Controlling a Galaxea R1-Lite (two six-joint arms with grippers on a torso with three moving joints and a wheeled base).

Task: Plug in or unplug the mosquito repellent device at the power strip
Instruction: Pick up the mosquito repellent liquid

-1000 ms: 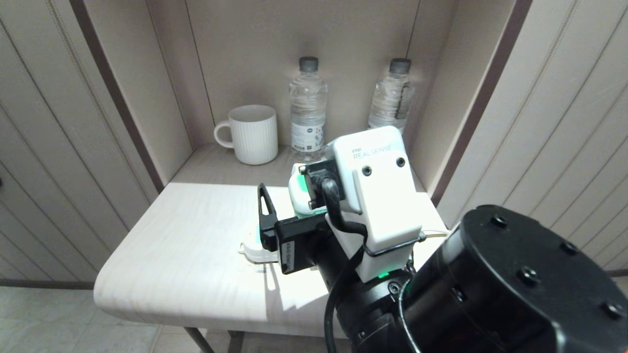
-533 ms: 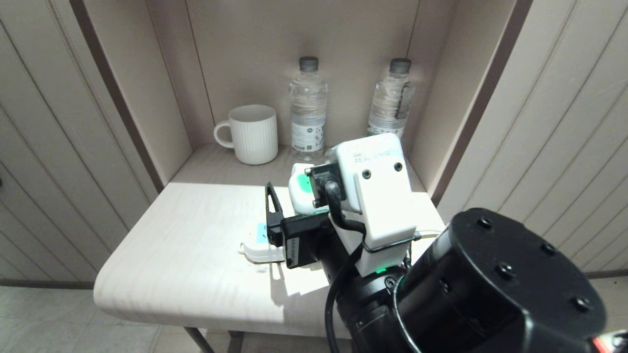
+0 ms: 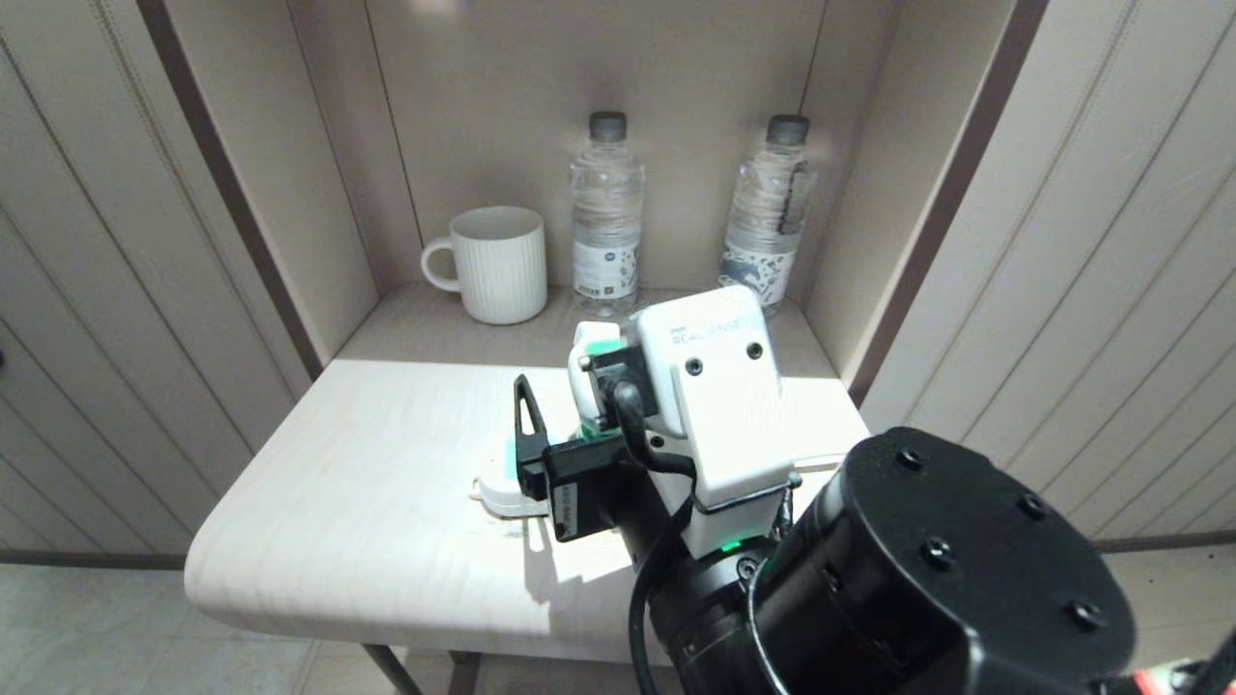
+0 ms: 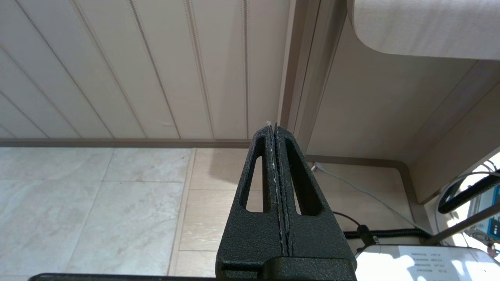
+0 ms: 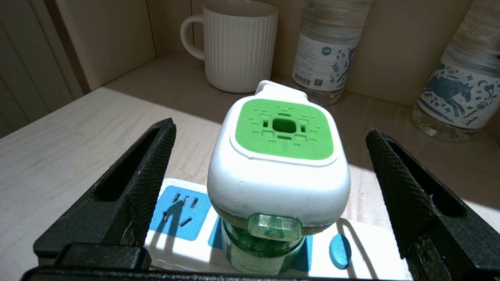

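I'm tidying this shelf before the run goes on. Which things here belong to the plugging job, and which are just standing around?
Job:
mosquito repellent device, standing on the power strip
power strip
right tool, open, one finger on each side of the device

Standing around:
white ribbed mug
two water bottles at the back
left tool, shut, parked low near the floor

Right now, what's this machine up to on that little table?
The robot's right gripper hovers with fingers wide open either side of a white-capped, green-topped mosquito repellent device, not touching it. The device stands on a white power strip with blue sockets. The left gripper hangs shut below the table.
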